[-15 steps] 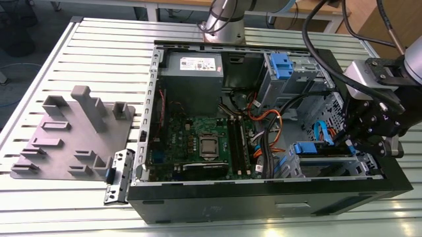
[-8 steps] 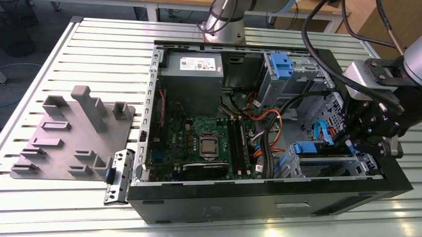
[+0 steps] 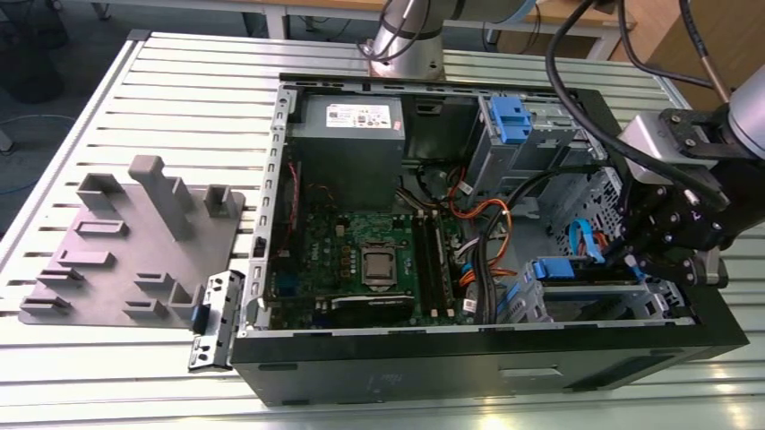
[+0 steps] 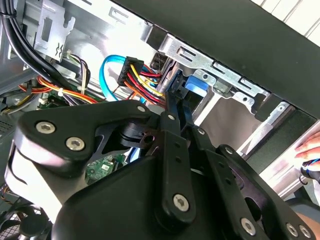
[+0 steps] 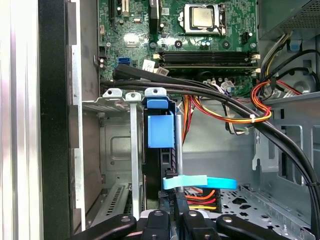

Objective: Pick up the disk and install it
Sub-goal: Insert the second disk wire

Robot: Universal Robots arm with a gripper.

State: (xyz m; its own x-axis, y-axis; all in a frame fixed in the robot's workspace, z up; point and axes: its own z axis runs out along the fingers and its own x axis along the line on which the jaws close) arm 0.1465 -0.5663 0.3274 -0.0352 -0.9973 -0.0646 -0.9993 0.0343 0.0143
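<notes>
- Most of the job looks done: the disk already sits inside the metal bay at the lower corner of the open computer case, which lies on the slatted surface.
- In the exterior view, the blue end of the disk shows at the mouth of that bay, near the exterior view's right.
- The disk stands on its thin edge in the slot. Its long side seems to run deep into the bay, and its blue end points out toward the motherboard.
- The tool hangs just beside the bay. In the second wrist view, its thin black fingers reach right up to the disk's cable end, close side by side.
- I cannot tell if the tool is pinching the disk or only touching it.
- A light blue flat cable and some red and yellow wires lie next to the disk.
- What may be left, I think: a last push in, then letting go.
</notes>
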